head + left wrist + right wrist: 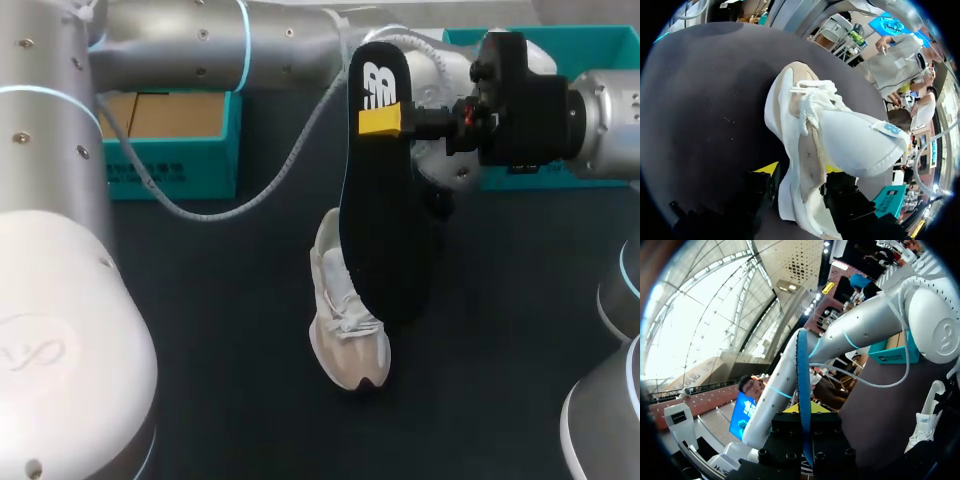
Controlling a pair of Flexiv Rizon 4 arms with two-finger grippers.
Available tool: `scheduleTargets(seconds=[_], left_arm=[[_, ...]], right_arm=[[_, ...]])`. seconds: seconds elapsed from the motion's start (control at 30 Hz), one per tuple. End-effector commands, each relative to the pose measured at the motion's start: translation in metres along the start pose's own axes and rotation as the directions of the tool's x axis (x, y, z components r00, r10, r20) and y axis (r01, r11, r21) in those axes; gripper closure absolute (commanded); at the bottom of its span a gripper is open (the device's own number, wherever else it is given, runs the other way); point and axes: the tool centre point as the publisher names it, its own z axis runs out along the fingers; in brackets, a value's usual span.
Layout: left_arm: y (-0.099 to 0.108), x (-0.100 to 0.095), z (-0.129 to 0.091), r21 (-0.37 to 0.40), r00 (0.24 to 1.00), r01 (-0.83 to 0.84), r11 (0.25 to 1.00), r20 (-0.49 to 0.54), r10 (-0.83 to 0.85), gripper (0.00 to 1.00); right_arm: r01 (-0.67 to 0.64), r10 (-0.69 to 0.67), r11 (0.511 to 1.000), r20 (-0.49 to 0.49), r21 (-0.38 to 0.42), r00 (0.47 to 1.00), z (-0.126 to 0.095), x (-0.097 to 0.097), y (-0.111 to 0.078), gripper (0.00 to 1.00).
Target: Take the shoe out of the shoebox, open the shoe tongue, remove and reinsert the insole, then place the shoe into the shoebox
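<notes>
Pinching flat black foam insole (385, 220), right hand (385, 120) is holding it upright | only left wrist view is showing left hand (800, 175) clamping white lace-up sneaker (840, 135).

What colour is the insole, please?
The insole is black with a white logo, clearest in the head view.

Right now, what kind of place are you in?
Probably a robot practice bench: my left arm and right arm over a dark table, with a white shoe and teal shoebox.
</notes>
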Motion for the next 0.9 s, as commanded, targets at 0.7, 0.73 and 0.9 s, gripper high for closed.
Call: scheduleTargets(seconds=[0.7, 0.73, 0.9], left_arm=[[0.027, 0.072, -0.115, -0.080, 0.831, 0.041, 0.996, 0.556, 0.010, 0.00], [0.029, 0.076, -0.117, -0.078, 0.822, 0.050, 0.996, 0.569, 0.003, 0.00], [0.038, 0.100, -0.123, -0.047, 0.788, -0.012, 0.999, 0.615, 0.038, 0.00]], right_arm=[[-0.004, 0.004, 0.999, -0.004, -0.044, 1.000, -0.003, -0.001, 0.001, 1.00], [-0.004, 0.004, 0.996, 0.004, -0.090, 1.000, -0.011, -0.001, 0.003, 1.00], [-0.011, 0.014, 0.993, 0.022, -0.121, 1.000, -0.041, -0.004, 0.020, 1.00]])
